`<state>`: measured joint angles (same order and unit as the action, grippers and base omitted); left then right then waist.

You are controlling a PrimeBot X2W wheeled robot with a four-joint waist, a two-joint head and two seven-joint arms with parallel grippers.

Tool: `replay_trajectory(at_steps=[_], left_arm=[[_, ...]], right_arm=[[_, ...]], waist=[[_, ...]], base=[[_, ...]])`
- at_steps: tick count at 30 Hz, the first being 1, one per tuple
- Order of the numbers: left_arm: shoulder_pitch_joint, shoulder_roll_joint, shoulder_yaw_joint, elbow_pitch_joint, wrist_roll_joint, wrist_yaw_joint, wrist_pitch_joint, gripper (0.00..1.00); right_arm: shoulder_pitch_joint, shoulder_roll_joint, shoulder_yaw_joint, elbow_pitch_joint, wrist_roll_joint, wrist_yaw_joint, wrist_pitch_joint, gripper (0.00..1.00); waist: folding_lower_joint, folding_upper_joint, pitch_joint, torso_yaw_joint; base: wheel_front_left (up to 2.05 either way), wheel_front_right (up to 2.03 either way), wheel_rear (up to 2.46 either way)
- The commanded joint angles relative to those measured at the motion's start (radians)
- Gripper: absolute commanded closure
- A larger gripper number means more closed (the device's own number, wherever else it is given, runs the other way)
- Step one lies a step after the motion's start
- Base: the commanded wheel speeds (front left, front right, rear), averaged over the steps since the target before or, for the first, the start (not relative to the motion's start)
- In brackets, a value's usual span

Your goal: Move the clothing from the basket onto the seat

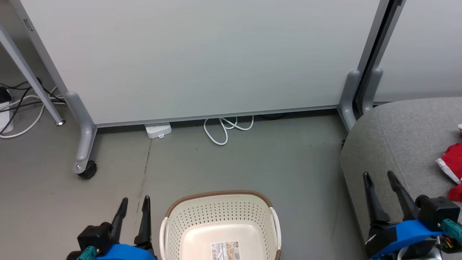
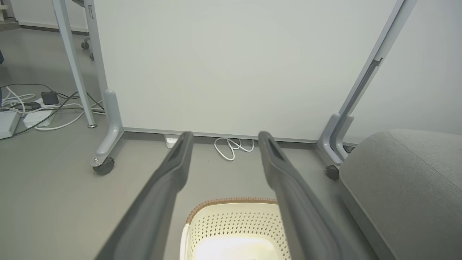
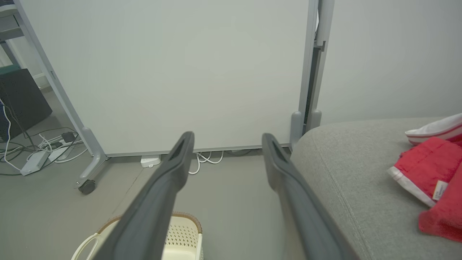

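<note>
- Clothing [image 1: 451, 162] lies crumpled on the seat [image 1: 397, 137], just right of the right claw [image 1: 378, 174]; its long axis is unclear.
- Basket [image 1: 220, 213] sits on the floor between both claws.
- Left claw [image 1: 135, 199] and right claw gape wide, empty.

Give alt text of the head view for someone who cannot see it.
A cream basket, bare inside where visible, sits on the floor between the open left gripper and open right gripper; red clothing lies on the grey seat at right. A white partition stands behind.
</note>
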<state>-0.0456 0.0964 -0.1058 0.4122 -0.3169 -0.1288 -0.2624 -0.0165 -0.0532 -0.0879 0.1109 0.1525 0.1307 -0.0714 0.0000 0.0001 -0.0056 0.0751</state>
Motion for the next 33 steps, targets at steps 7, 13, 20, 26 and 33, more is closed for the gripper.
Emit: replay_trajectory(at_steps=[7,13,20,26,33], left_arm=[[0.042,-0.011,-0.003,0.050,-0.004,0.000,0.008,1.00],[0.062,-0.015,0.004,0.076,-0.043,0.000,0.019,1.00],[0.048,-0.018,0.026,0.051,-0.165,0.000,0.054,1.00],[0.037,-0.020,0.042,0.032,-0.262,0.000,0.082,1.00],[0.025,-0.023,0.060,0.011,-0.366,-0.001,0.112,1.00]], right_arm=[[0.008,0.007,0.000,0.061,0.005,0.000,0.006,1.00],[0.018,0.012,-0.002,0.101,0.048,0.000,0.016,1.00],[0.007,0.011,-0.004,0.104,0.186,0.000,0.033,1.00],[-0.003,0.010,-0.006,0.105,0.295,0.000,0.045,1.00],[-0.014,0.009,-0.008,0.108,0.413,0.000,0.059,1.00]], waist=[[0.0000,-0.0001,0.000,0.000],[0.0000,-0.0001,0.000,-0.002],[0.0000,-0.0001,0.000,-0.006],[0.0000,-0.0001,0.001,-0.009],[0.0000,-0.0001,0.001,-0.014]], base=[[0.00,0.00,0.00],[0.00,0.00,0.00],[0.00,0.00,0.00],[0.00,0.00,0.00],[0.00,0.00,0.00]])
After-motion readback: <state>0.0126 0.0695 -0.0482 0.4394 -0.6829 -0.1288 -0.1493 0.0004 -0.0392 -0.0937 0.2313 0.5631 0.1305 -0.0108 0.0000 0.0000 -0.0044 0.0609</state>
